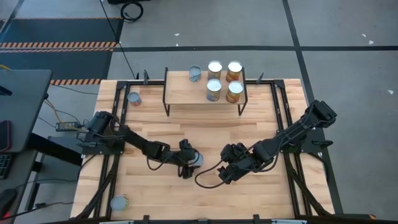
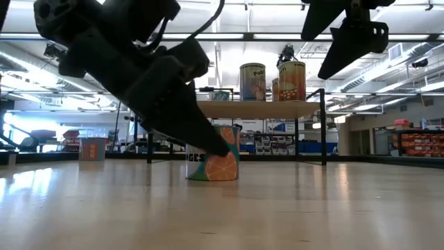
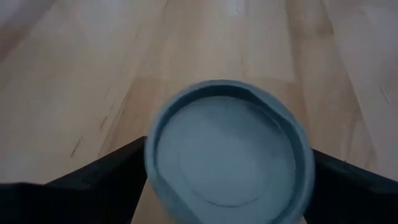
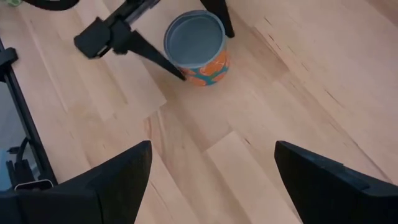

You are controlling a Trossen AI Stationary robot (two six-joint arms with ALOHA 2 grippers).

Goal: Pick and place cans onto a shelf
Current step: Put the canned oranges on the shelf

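Left gripper (image 1: pixel 191 163): mid-desk, fingers (image 4: pixel 163 63) spread either side of the can (image 1: pixel 195 158); grip not confirmed, no view shows contact.
Can: upright on the desk (image 1: pixel 205 130). High view shows only its top; low view shows the orange-slice label (image 2: pixel 220 165).
Left wrist view: can rim (image 3: pixel 227 152) fills the frame, a dark finger (image 3: pixel 106 174) on each side.
Right wrist view: another angle showing both left fingers flanking the can (image 4: pixel 198 48).
Right gripper (image 1: pixel 227 174): just beside the left one, released, fingers (image 4: pixel 112 180) wide apart over bare desk.
Shelf (image 1: pixel 186 92): far side of the desk, four cans in a block at its right end (image 1: pixel 224 81), one bluish can (image 1: pixel 195 74) at its back edge.
Loose cans: one near the shelf's left (image 1: pixel 134 98), one at the near-left corner (image 1: pixel 119 203).
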